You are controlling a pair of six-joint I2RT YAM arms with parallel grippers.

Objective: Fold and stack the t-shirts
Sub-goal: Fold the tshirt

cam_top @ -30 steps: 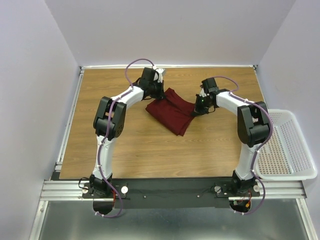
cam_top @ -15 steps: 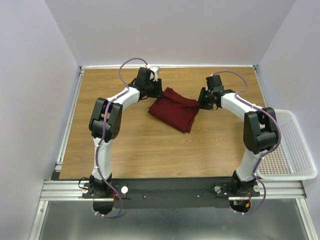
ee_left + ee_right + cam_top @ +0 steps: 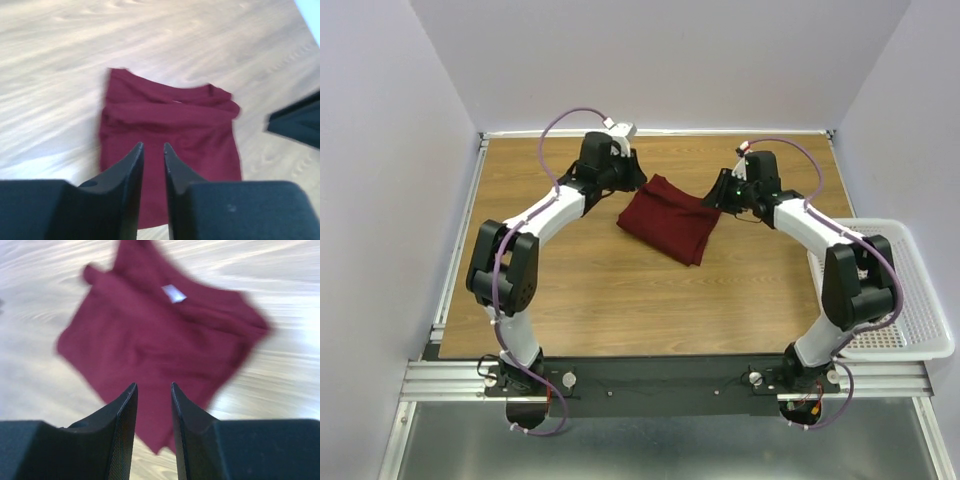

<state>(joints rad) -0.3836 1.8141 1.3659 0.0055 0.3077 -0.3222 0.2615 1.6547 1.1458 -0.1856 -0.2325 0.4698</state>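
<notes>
One maroon t-shirt point(image 3: 668, 218) lies folded in a rough rectangle on the wooden table point(image 3: 600, 290), toward the back middle. It also shows in the left wrist view point(image 3: 170, 120) and the right wrist view point(image 3: 150, 335), where a white neck tag point(image 3: 173, 293) is visible. My left gripper point(image 3: 626, 172) hovers just off the shirt's back left corner; its jaws point(image 3: 153, 146) are slightly apart and empty. My right gripper point(image 3: 720, 192) hovers off the shirt's right corner; its jaws point(image 3: 154, 386) are apart and empty. Neither gripper touches the cloth.
A white plastic mesh basket point(image 3: 900, 290) stands at the table's right edge, beside the right arm. Walls close in the table at the back and sides. A dark part of the right gripper point(image 3: 300, 122) shows at the right of the left wrist view.
Both grippers have drawn back from the shirt's edges, both mostly straight up. The shirt has settled flat and stayed in place.
</notes>
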